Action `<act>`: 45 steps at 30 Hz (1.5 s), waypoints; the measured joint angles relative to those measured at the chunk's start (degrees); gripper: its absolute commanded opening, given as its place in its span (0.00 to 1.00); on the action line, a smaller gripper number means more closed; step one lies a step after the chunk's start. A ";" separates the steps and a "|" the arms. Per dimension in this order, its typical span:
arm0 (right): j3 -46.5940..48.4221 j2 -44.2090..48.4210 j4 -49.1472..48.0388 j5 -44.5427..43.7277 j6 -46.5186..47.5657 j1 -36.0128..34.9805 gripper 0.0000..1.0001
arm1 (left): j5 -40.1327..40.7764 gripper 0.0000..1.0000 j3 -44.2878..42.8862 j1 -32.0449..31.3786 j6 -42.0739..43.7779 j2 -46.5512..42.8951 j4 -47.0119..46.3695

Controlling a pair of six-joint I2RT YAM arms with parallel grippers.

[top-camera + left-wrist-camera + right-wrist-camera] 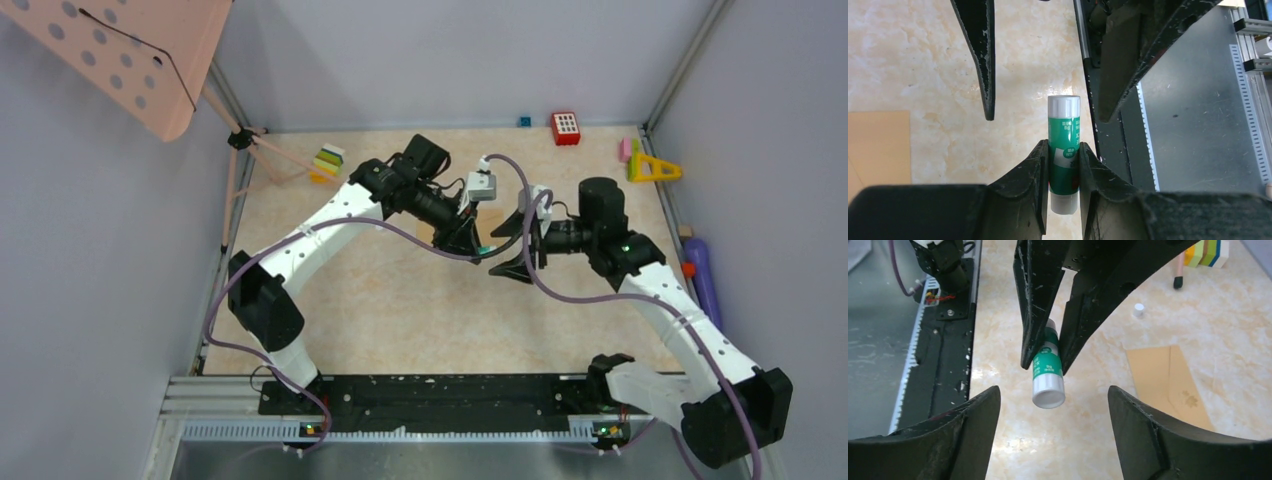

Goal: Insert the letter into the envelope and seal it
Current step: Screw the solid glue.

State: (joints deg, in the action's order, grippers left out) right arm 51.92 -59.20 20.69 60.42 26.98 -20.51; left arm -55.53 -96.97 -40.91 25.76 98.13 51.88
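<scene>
My left pincer (1063, 146) pinches the green glue stick (1064, 125) by its middle. The right pincer (1053, 389) stands spread, one finger at each side of the stick's free end, not touching it. The envelope (1168, 382) lies flat on the bench (1083, 445), below both pincers and off to the side. I think the step is to twist up the glue. I should move the right pincer forward until its fingers cover only the pale end, close firmly, then twist that end while the left holds tight
</scene>
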 measured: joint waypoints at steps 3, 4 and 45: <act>0.00 0.00 -0.90 1.49 -4.85 1.09 0.80 | 0.15 0.07 0.00 0.00 -0.35 -0.02 -0.79; 0.00 -0.02 -1.44 2.67 -7.10 1.88 0.80 | 0.48 0.08 0.02 0.00 -0.37 -0.04 -1.09; -3.56 -7.30 -15.39 1.70 -60.78 7.63 0.42 | 23.67 0.04 2.91 -5.68 3.34 -4.85 -5.99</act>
State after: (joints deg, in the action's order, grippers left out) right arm 48.36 -66.50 5.30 62.13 -33.80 -12.88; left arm -31.86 -94.06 -46.59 29.10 93.27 45.89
